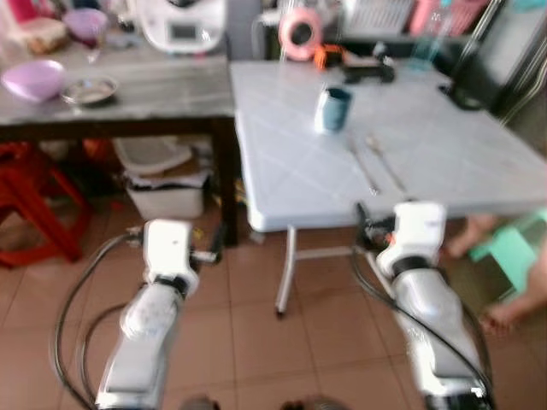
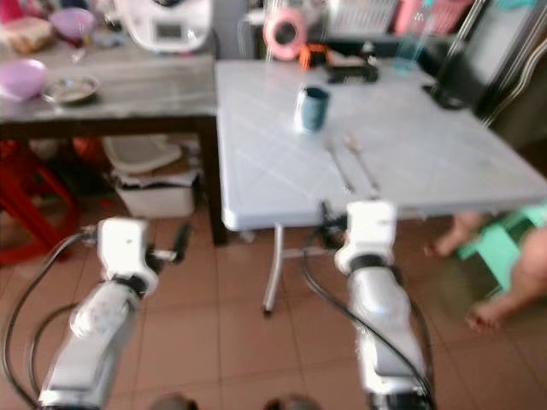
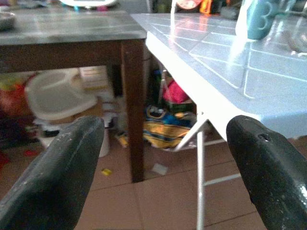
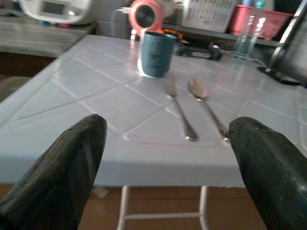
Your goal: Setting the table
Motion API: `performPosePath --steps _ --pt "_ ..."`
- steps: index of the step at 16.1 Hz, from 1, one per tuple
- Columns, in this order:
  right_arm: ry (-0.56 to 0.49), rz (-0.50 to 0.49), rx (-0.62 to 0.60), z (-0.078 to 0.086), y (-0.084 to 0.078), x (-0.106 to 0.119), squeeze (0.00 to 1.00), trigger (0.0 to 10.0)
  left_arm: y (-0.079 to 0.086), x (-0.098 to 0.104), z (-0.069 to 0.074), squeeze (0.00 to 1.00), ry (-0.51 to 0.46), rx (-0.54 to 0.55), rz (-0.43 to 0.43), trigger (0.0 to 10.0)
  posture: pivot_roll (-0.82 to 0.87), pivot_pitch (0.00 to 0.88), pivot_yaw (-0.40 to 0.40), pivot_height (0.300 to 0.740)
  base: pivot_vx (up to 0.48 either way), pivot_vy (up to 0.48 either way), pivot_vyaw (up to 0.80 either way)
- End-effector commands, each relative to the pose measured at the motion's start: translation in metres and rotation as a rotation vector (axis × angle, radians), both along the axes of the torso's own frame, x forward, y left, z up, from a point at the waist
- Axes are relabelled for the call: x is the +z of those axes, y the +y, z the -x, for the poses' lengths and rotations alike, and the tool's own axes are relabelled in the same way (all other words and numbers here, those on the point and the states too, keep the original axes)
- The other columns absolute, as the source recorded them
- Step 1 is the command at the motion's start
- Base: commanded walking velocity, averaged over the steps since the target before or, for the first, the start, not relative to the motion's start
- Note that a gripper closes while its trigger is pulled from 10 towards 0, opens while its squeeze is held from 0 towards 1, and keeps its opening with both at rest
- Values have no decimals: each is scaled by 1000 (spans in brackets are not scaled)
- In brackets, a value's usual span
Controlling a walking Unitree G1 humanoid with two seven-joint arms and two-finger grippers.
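I'm seeing no readable writing; blur is hiding detail. My left gripper and right gripper are gaping wide, empty, facing the white plastic folding table carrying a teal cup, metal fork and spoon.

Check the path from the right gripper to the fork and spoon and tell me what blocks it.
Nothing visible does. The open right gripper hangs off the white table's near edge, facing the fork and spoon; bare tabletop lies between. The blue cup stands beyond them.
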State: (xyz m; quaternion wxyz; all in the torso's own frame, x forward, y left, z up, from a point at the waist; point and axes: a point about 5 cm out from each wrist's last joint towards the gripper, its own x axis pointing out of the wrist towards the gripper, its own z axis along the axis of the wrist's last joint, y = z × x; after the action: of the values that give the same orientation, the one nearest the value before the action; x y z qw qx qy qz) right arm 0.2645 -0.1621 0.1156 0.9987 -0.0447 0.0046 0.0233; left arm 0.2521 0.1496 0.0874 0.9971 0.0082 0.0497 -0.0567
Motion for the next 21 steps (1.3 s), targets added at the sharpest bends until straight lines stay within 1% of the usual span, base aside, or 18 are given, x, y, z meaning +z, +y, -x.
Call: performPosePath --steps 1,2,6,7,9,10,11,12,14,15,17,19,21 --pt "-35 4 -12 2 -5 8 0 10000 3 9 -2 0 -58 48 -18 10000 -23 0 -13 740 0 -285 0" --pt "-37 6 -11 4 -5 8 0 10000 6 10 -2 0 -65 74 -23 10000 -23 0 -13 740 0 -259 0" --pt "-32 6 4 4 -4 6 0 10000 2 9 0 0 -58 50 -20 10000 -22 0 -12 740 0 0 0" --pt "-35 20 11 5 -4 7 0 10000 3 10 0 0 -76 63 -17 10000 -19 0 -11 740 0 0 0" --pt "-34 23 18 7 -3 7 0 10000 5 11 1 0 -79 70 -28 10000 -19 0 -11 740 0 0 616" --pt "-20 22 35 10 0 3 0 10000 7 10 4 0 -49 83 12 10000 -19 0 -8 740 0 0 800" --pt "-19 7 37 11 0 3 0 10000 9 10 6 0 -27 99 25 10000 -19 0 -8 740 0 0 800" --pt "-19 -14 38 13 1 3 0 10000 10 11 9 0 -38 92 -2 10000 -16 0 -5 740 0 0 0" --pt "-7 3 43 14 1 0 0 10000 16 8 15 0 -36 103 -14 10000 -9 0 -4 740 0 0 0" --pt "-3 3 45 14 1 -1 0 10000 17 8 15 0 -39 107 -26 10000 -3 0 -6 740 0 0 0" --pt "-9 0 54 13 4 1 0 10000 13 11 13 0 -50 77 -34 10000 -6 0 -8 740 0 0 0" --pt "-14 -10 54 13 3 3 0 10000 7 14 12 0 -63 45 -13 10000 -11 0 -8 740 0 0 0" --pt "-17 -10 53 13 2 4 0 10000 3 16 9 0 -72 30 3 10000 -18 0 -9 740 261 0 0"
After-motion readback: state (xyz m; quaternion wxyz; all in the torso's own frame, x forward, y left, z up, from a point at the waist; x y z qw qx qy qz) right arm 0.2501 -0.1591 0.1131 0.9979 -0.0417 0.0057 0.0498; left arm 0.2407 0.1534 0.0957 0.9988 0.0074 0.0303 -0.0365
